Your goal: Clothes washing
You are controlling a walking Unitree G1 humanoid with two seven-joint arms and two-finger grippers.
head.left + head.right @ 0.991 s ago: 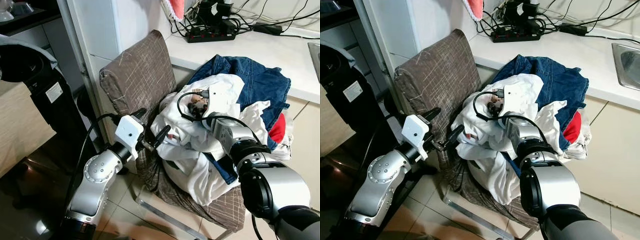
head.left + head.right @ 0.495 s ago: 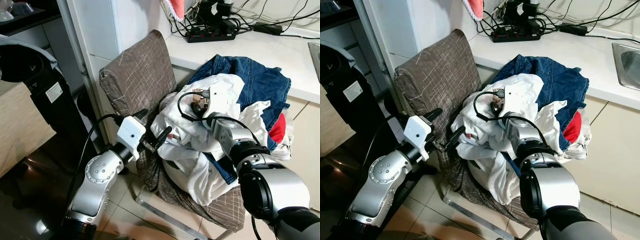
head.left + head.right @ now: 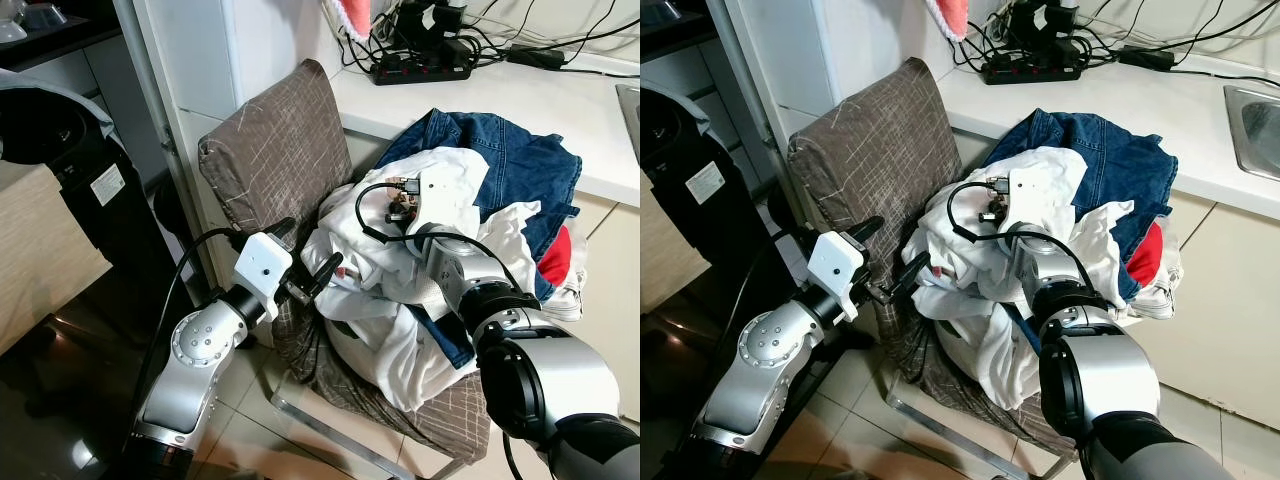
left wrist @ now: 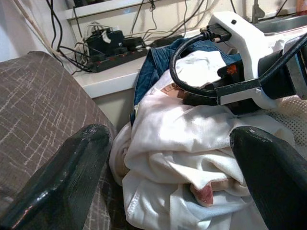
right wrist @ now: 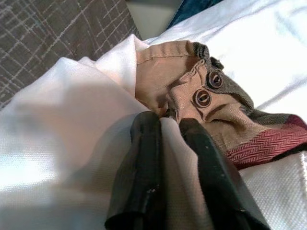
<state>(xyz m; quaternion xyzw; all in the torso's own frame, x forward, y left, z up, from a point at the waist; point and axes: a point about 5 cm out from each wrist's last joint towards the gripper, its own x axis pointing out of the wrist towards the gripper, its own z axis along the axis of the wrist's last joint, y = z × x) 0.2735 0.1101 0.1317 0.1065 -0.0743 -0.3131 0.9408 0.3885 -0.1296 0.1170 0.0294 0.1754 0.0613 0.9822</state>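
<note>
Right jaws (image 5: 169,125) pinching white garment (image 5: 57,124), left jaws (image 3: 305,258) wide; one chair (image 3: 275,150), one jeans (image 3: 510,155).

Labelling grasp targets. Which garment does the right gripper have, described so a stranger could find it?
Start at the brown crosshatch chair by the white counter, heaped with laundry. On the heap's near side lies the white garment, a fold pinched in the right gripper. It is plain white, unlike the blue jeans behind it and the tan buttoned fabric by the fingertips.
</note>
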